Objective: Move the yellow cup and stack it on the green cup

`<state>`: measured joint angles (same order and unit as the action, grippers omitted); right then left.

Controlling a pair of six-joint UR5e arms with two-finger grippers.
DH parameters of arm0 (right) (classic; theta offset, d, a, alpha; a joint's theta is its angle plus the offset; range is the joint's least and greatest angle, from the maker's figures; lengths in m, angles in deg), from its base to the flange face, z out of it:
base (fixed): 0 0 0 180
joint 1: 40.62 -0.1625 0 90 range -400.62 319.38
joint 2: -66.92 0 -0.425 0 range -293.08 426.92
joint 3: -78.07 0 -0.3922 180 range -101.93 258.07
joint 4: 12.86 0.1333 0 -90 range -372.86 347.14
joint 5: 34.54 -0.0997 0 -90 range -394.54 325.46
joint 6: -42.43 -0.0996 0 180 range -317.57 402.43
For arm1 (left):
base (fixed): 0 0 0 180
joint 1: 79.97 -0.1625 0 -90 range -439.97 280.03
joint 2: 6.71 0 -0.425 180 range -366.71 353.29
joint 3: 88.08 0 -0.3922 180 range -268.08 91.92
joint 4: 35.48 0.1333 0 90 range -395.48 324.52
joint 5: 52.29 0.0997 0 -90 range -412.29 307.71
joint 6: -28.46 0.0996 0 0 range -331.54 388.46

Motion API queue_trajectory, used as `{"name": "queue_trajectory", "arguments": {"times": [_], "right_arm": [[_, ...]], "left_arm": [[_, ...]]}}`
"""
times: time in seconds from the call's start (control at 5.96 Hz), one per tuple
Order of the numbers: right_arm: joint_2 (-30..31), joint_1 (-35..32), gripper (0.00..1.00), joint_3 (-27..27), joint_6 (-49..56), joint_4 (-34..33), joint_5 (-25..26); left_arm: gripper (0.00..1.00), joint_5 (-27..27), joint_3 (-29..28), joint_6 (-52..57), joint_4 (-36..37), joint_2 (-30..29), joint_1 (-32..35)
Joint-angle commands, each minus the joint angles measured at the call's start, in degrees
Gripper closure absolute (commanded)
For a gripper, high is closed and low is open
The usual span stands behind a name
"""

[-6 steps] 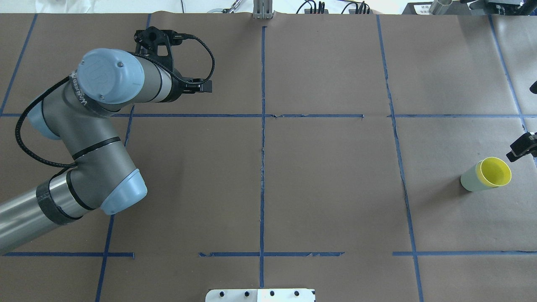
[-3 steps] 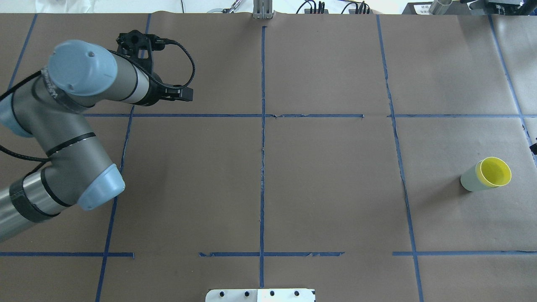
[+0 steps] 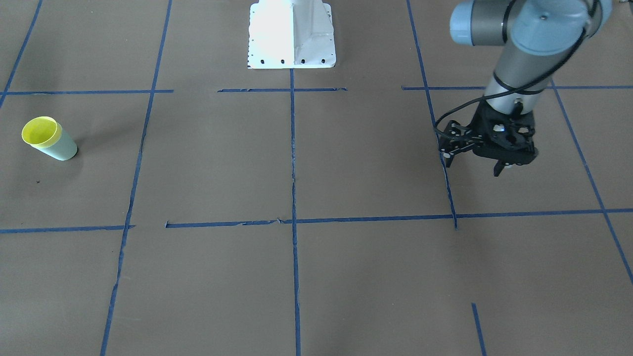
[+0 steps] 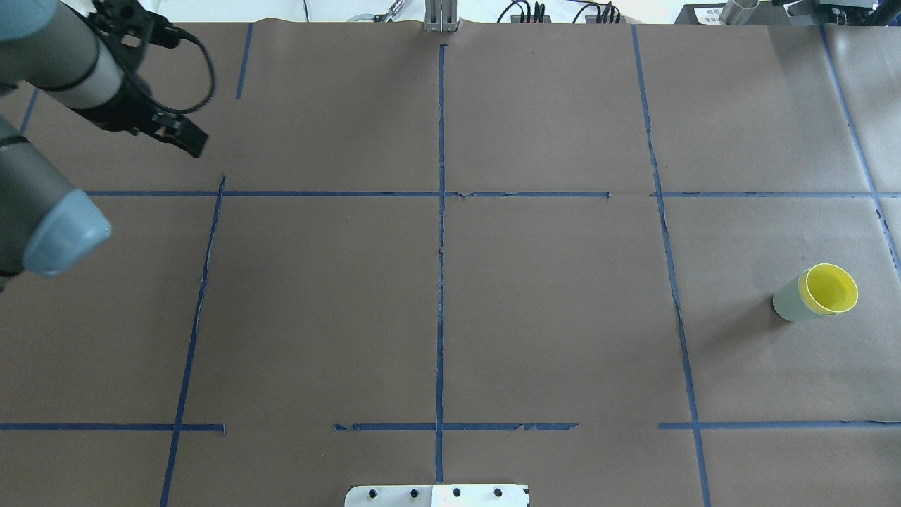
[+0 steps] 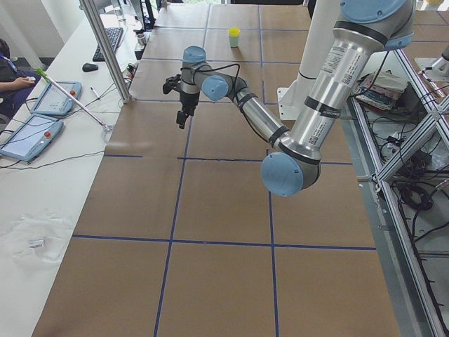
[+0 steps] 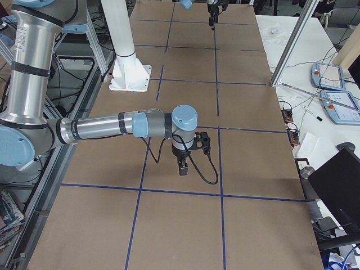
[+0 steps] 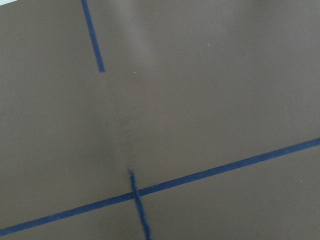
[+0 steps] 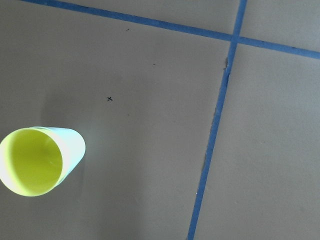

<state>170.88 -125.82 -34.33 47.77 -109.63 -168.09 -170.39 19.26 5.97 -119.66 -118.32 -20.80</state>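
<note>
Yellow cup (image 4: 832,290), nested in green cup (image 4: 786,305), sits far from left claw (image 3: 472,169).

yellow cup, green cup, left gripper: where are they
yellow cup (image 4: 832,290): overhead view, its inner wall.
green cup (image 4: 787,304): overhead view, its outer side.
left gripper (image 3: 472,167): front-facing view, midway between fingertips.

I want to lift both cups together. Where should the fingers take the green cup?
On the green cup, I would pinch the bare side wall below the rim of the yellow cup, coming down from above. It stands upright, and the nested yellow cup fills its mouth.
</note>
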Motion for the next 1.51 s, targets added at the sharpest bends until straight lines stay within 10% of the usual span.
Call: {"name": "queue_trajectory", "arguments": {"times": [0.0, 0.84, 1.34], "right_arm": [[0.55, -0.41, 0.00, 0.25, -0.24, 0.00, 0.04], [0.63, -0.41, 0.00, 0.43, -0.50, -0.09, -0.13], [0.63, -0.41, 0.00, 0.43, -0.50, -0.09, -0.31]], "left_arm": [[0.00, -13.22, -1.07, 15.43, 2.62, 12.05, 14.76], [0.00, -15.59, -2.21, 23.99, -3.10, 35.37, 28.71], [0.00, -15.32, -0.29, 23.72, -5.74, 36.11, 29.42]]}}
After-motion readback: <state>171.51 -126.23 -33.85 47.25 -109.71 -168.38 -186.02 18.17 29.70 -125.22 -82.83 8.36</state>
